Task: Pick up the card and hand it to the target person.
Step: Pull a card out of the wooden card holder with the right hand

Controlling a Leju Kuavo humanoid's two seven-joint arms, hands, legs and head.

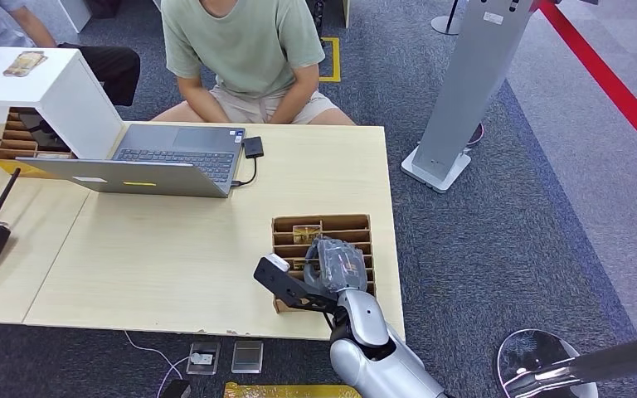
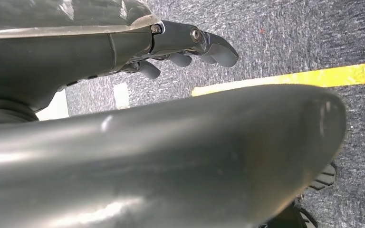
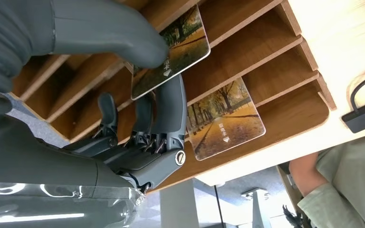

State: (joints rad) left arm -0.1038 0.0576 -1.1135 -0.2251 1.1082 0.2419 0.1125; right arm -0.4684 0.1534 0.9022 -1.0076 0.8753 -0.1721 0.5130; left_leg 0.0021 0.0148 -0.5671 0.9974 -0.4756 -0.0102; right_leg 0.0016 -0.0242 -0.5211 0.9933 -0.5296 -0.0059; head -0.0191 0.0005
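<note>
the right robot hand (image 3: pixel 142 118) pinches a card (image 3: pixel 171 52) between thumb and fingers, right at the slotted wooden rack (image 1: pixel 357 225) near the worktop's (image 1: pixel 174 265) front right corner, the card's long axis slanting out of its slot; the seated person (image 1: pixel 245 50) lies straight beyond, past the far edge; the left robot hand (image 2: pixel 180 50) hangs low, fingers loosely curled, holding nothing.

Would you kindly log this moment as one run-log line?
stage: grasping | right hand: pinches card in slotted wooden rack | second card: in rack | left hand: hanging, holds nothing | person: seated opposite
</note>
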